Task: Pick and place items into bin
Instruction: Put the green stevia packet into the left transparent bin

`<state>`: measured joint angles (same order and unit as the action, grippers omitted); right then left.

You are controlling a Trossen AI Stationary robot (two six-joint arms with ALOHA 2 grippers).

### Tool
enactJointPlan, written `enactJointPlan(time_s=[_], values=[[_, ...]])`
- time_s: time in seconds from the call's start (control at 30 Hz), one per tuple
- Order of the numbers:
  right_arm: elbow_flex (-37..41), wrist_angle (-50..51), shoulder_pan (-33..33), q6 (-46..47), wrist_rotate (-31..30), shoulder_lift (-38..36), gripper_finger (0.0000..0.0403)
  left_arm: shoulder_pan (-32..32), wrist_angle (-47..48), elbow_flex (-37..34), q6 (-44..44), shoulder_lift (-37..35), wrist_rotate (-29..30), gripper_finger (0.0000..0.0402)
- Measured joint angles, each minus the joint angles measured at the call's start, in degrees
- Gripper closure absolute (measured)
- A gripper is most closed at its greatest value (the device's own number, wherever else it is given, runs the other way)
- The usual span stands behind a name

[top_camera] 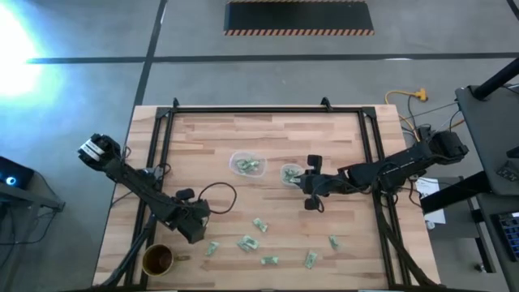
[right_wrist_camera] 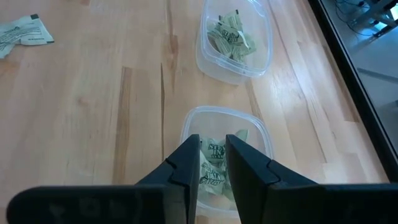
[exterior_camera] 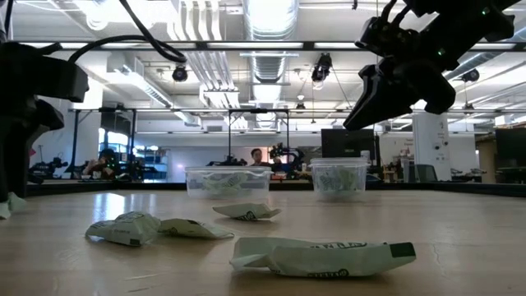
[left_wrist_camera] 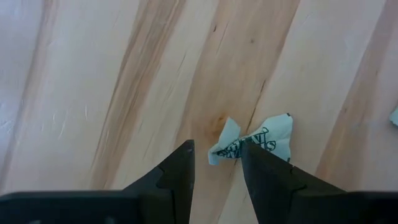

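On table, two bins, seven loose items

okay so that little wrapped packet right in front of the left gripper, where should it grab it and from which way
Probably from straight above, across the pinched middle. The packet lies flat on the table, crinkled like a bow, narrow at the waist with flared ends. The left gripper already points down at it, jaws open, the packet partly beyond one finger. Shifting to centre the waist between the jaws, then closing, looks best.
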<state>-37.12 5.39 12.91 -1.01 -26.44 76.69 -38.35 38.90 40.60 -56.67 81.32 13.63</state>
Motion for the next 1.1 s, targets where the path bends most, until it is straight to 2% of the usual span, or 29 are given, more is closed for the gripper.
enactJointPlan(time_s=[0.73,1.1], values=[[0.1,0.0,0.0,0.6,0.0,0.0,0.0335,0.0,-1.3,-0.1,0.1,0.0,-1.7,0.029],[0.2,0.0,0.0,0.6,0.0,0.0,0.0335,0.0,-1.5,-0.1,2.1,0.0,-3.1,0.0393]])
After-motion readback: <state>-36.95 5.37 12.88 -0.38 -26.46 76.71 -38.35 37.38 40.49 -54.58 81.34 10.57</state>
